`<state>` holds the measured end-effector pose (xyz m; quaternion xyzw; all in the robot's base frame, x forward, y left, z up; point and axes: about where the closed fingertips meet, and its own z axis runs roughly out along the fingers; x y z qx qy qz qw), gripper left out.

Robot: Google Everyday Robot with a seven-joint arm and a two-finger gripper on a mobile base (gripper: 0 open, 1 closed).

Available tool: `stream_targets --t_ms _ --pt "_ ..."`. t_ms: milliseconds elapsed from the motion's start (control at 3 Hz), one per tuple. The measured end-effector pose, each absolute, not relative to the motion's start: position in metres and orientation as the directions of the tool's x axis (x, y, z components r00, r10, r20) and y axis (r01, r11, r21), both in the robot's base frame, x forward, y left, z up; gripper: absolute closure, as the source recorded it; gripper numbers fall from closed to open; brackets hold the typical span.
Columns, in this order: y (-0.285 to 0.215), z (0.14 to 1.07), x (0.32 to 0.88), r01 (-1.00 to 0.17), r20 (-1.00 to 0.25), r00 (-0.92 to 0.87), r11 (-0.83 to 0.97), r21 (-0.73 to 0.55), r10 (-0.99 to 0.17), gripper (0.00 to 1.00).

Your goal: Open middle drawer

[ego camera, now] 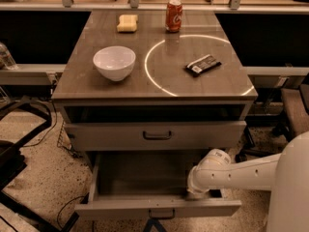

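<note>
The middle drawer [120, 208] is pulled well out below the counter, its grey front with a small dark bar handle [161, 213] facing me, and its inside looks empty. My white arm [241, 173] comes in from the right. My gripper [199, 190] reaches down into the drawer's right side, just behind the front panel, and its fingers are hidden. The drawer above [157, 135] is closed.
On the counter [159, 88] stand a white bowl [114, 62], a red soda can [174, 14], a yellow sponge [127, 23] and a dark snack bar [203, 65]. A black chair frame [19, 144] is at the left, and cables lie on the speckled floor.
</note>
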<state>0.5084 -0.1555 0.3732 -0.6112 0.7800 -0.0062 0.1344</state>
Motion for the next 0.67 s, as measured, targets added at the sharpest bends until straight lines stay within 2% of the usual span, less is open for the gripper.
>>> stream_targets --t_ms 667 --pt "-0.153 0.366 0.435 -0.967 -0.195 -0.204 0.229 -0.113 -0.959 1.00"
